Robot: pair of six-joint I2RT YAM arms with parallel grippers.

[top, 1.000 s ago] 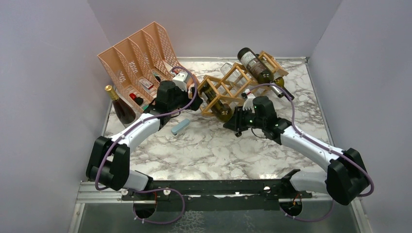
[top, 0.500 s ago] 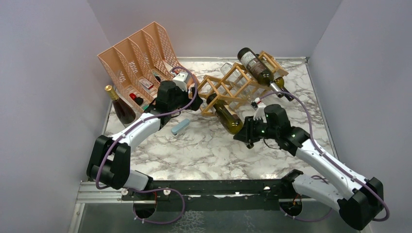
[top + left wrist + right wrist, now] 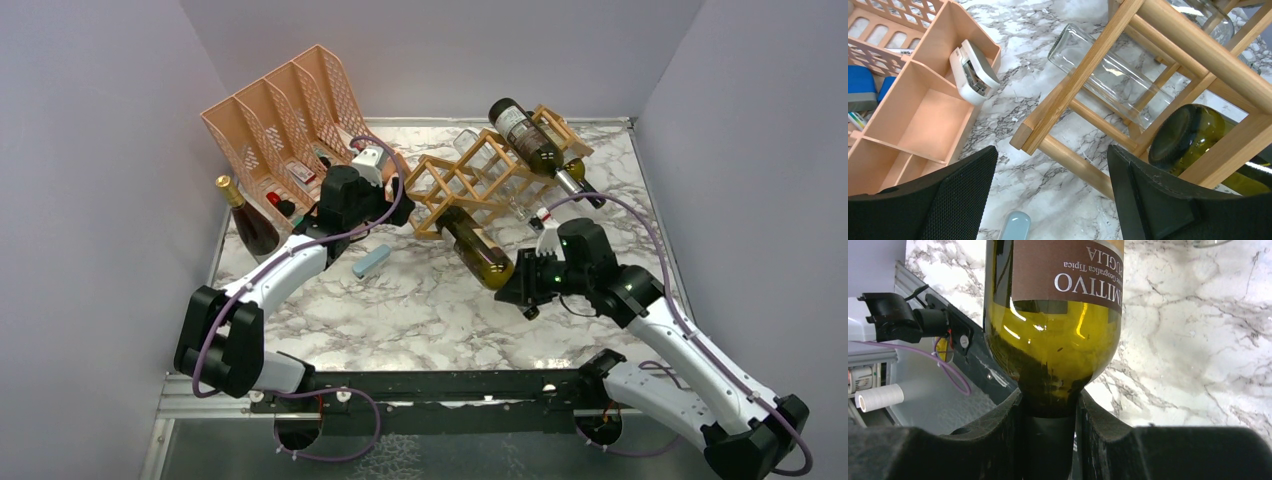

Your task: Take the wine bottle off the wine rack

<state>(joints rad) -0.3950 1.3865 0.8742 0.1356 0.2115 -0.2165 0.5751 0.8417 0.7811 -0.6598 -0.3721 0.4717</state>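
The marble-patterned table point(image 3: 420, 310) is seen veined grey on white. The wine rack point(image 3: 470, 185), a lattice of smooth tan wooden slats, is framed between the left gripper point(image 3: 1048, 200), whose mesh-textured black jaws are held apart. The wine bottle point(image 3: 478, 250), glossy olive-green glass with a brown label, is seen partly drawn from the rack's near end, its neck clamped between the right gripper's point(image 3: 1048, 440) matte black jaws. A clear glass bottle point(image 3: 1113, 75) lies beyond the left jaws.

Marble table point(image 3: 420, 310) — carrying wine rack point(image 3: 470, 185), pink file organiser point(image 3: 285, 115), small blue object point(image 3: 370, 262).
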